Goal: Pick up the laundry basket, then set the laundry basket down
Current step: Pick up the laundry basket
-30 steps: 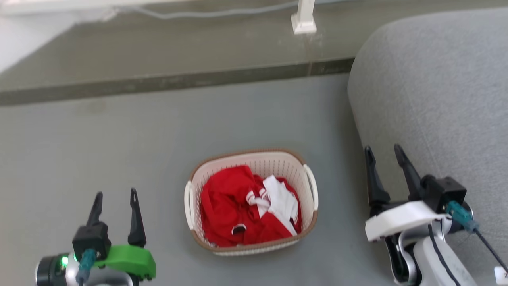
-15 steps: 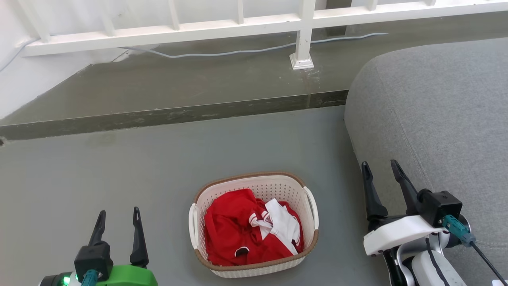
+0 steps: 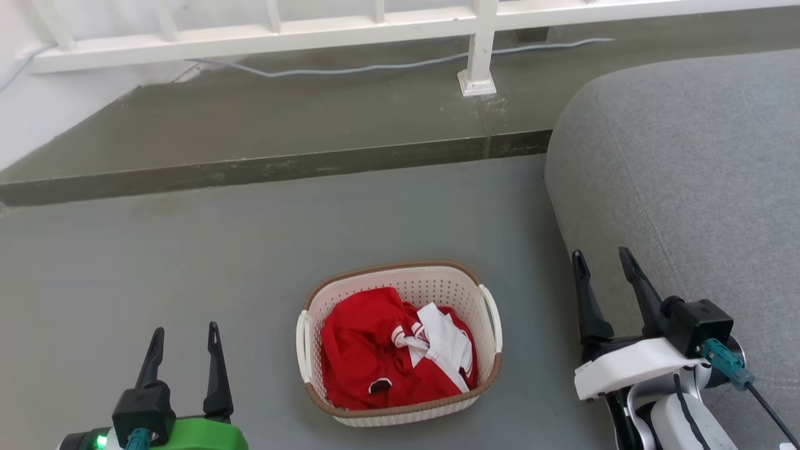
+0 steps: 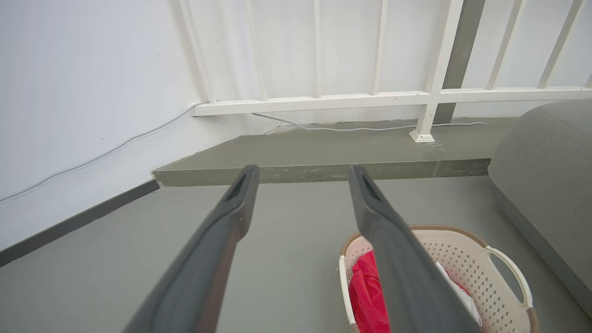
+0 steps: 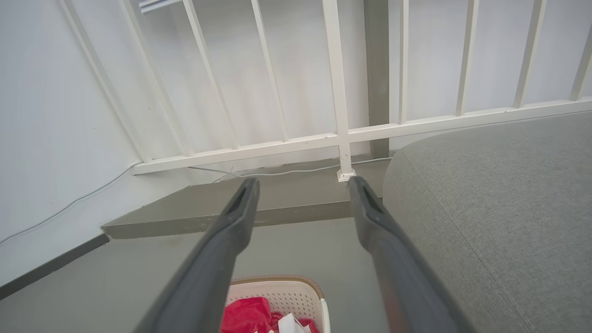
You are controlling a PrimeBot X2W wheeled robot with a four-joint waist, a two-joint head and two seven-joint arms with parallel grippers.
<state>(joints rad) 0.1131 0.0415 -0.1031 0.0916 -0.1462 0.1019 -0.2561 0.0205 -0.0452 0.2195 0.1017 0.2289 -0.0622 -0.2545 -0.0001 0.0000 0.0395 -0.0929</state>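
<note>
Head view, laundry basket [image 3: 412, 289] on floor [image 3: 187, 262] with red clothes [image 3: 362, 350], left gripper [image 3: 185, 329] and right gripper [image 3: 600, 253] both spread, empty

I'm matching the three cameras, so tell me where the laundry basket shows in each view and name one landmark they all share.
Head view: the laundry basket sits low centre on the grey floor, left of the sofa.
Left wrist view: lower right, partly behind one of the fingers.
Right wrist view: bottom centre, cut by the lower edge, between the fingers.
Shared landmark: the white railing post's foot.
</note>
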